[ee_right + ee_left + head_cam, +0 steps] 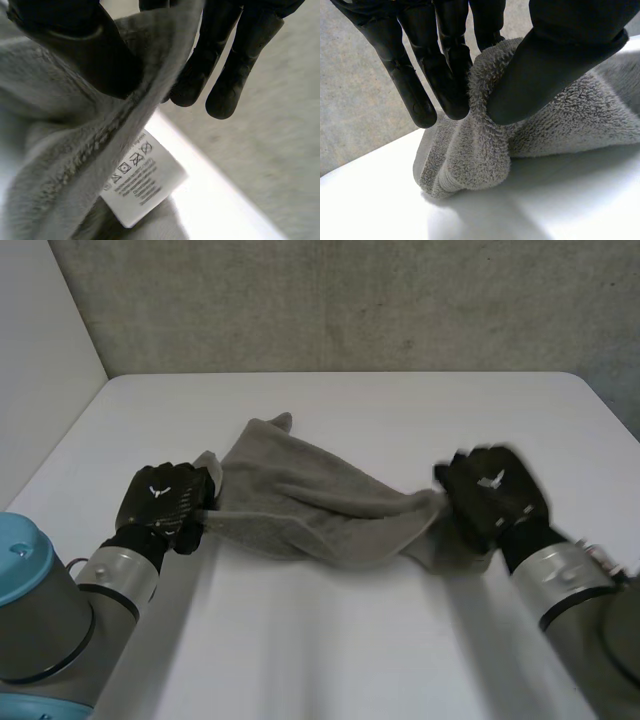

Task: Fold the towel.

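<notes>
Towel (310, 505) gripped at both ends.
My left robot hand (165, 498) and right robot hand (492, 495) each pinch one end; label (142, 177) hangs under the right.

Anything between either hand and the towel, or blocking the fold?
Nothing visible. The left hand pinches the towel at its left end; the right hand pinches its right end, by the care label. Only the towel lies on the white table.
</notes>
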Available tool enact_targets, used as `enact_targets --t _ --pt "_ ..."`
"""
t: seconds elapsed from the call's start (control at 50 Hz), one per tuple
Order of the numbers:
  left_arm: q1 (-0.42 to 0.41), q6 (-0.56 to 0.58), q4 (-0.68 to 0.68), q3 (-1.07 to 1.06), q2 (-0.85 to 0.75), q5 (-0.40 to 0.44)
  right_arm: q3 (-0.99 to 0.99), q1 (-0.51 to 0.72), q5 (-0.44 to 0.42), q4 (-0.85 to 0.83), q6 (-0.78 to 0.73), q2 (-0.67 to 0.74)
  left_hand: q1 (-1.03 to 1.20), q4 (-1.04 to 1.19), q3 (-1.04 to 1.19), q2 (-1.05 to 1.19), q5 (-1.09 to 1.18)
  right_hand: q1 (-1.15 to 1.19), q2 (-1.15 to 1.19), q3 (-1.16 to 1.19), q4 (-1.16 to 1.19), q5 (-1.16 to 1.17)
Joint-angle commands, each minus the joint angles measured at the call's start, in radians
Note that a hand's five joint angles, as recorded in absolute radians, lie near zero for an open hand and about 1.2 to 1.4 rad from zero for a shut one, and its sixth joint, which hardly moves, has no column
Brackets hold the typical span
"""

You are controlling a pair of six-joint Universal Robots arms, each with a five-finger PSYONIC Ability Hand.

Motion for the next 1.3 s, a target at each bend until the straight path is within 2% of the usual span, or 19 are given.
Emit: enact_targets --t 0.02,0.1,0.2,0.28,0.36,0.38,0.42,0.46,0.6,0.64,0.7,0.72,0.8,0.84,0.92,0.96,1.06,1.18,1.3 --pt "-0.005 -0.001 -0.004 -0.002 0.146 0.002 -0.010 -0.110 -0.006 -0.026 0.088 -0.191 0.228 0.178 0.180 0.181 0.198 0.062 0.065 0.060 0.056 0.051" --pt "-0.011 0.003 -0.006 0.038 0.237 0.002 -0.100 -0.108 -0.009 0.067 0.091 -0.247 0.228 0.178 0.180 0.181 0.198 0.062 0.065 0.060 0.056 0.051" --pt "-0.016 0.001 -0.060 0.157 0.383 -0.001 -0.446 -0.107 -0.036 0.396 0.073 -0.262 0.228 0.178 0.180 0.181 0.198 0.062 0.065 0.060 0.056 0.051" --pt "-0.028 -0.001 -0.211 0.306 0.435 -0.004 -0.643 -0.124 -0.053 0.614 0.030 -0.207 0.228 0.178 0.180 0.181 0.198 0.062 0.065 0.060 0.056 0.051" --pt "-0.036 0.004 -0.340 0.399 0.377 -0.012 -0.865 -0.128 -0.058 0.921 -0.104 -0.002 0.228 0.178 0.180 0.181 0.198 0.062 0.065 0.060 0.056 0.051" --pt "-0.036 0.004 -0.340 0.400 0.376 -0.012 -0.866 -0.128 -0.058 0.922 -0.105 -0.002 0.228 0.178 0.180 0.181 0.198 0.062 0.065 0.060 0.056 0.051" --pt "-0.036 0.010 -0.371 0.420 0.320 -0.012 -0.960 -0.113 -0.047 1.105 -0.247 0.107 0.228 0.178 0.180 0.181 0.198 0.062 0.065 0.060 0.056 0.051" --pt "-0.036 0.053 -0.411 0.473 0.190 -0.014 -1.003 -0.104 -0.049 1.165 -0.299 0.153 0.228 0.178 0.180 0.181 0.198 0.062 0.065 0.060 0.056 0.051" --pt "-0.046 0.247 -0.423 0.712 -0.079 -0.018 -1.263 -0.093 -0.027 1.035 -0.283 0.331 0.228 0.178 0.180 0.181 0.198 0.062 0.065 0.060 0.056 0.051" --pt "-0.056 0.303 -0.419 0.800 -0.137 -0.015 -1.431 -0.082 0.031 0.910 -0.220 0.405 0.228 0.178 0.180 0.181 0.198 0.062 0.065 0.060 0.056 0.051" --pt "-0.056 0.366 -0.389 0.970 -0.210 -0.011 -1.501 -0.058 0.059 0.816 -0.188 0.428 0.228 0.178 0.180 0.181 0.198 0.062 0.065 0.060 0.056 0.051" --pt "-0.054 0.363 -0.332 1.055 -0.223 -0.015 -1.542 -0.037 0.092 0.696 -0.162 0.436 0.228 0.178 0.180 0.181 0.198 0.062 0.065 0.060 0.056 0.051" --pt "-0.057 0.314 -0.161 1.116 -0.210 -0.032 -1.504 -0.030 0.167 0.404 -0.122 0.384 0.228 0.178 0.180 0.181 0.198 0.062 0.065 0.060 0.056 0.051" --pt "-0.053 0.233 -0.023 1.110 -0.158 -0.066 -1.473 -0.033 0.171 0.400 -0.123 0.356 0.228 0.178 0.180 0.181 0.198 0.062 0.065 0.060 0.056 0.051" --pt "-0.045 0.153 -0.021 1.058 -0.119 -0.100 -1.415 -0.033 0.155 0.465 -0.131 0.338 0.228 0.178 0.180 0.181 0.198 0.062 0.065 0.060 0.056 0.051" --pt "-0.043 0.122 -0.043 1.009 -0.105 -0.103 -1.339 -0.032 0.119 0.590 -0.134 0.338 0.228 0.178 0.180 0.181 0.198 0.062 0.065 0.060 0.056 0.051" --pt "-0.037 0.105 -0.101 0.706 -0.081 -0.089 -1.114 -0.032 0.045 0.730 -0.152 0.322 0.228 0.178 0.180 0.181 0.198 0.062 0.065 0.060 0.056 0.051" --pt "-0.028 0.108 -0.090 0.447 -0.090 -0.074 -0.745 -0.033 -0.061 0.661 -0.188 0.288 0.228 0.178 0.180 0.181 0.198 0.062 0.065 0.060 0.056 0.051" --pt "-0.028 0.121 -0.046 0.205 -0.167 -0.050 -0.501 -0.033 -0.069 0.505 -0.211 0.299 0.228 0.178 0.180 0.181 0.198 0.062 0.065 0.060 0.056 0.051"
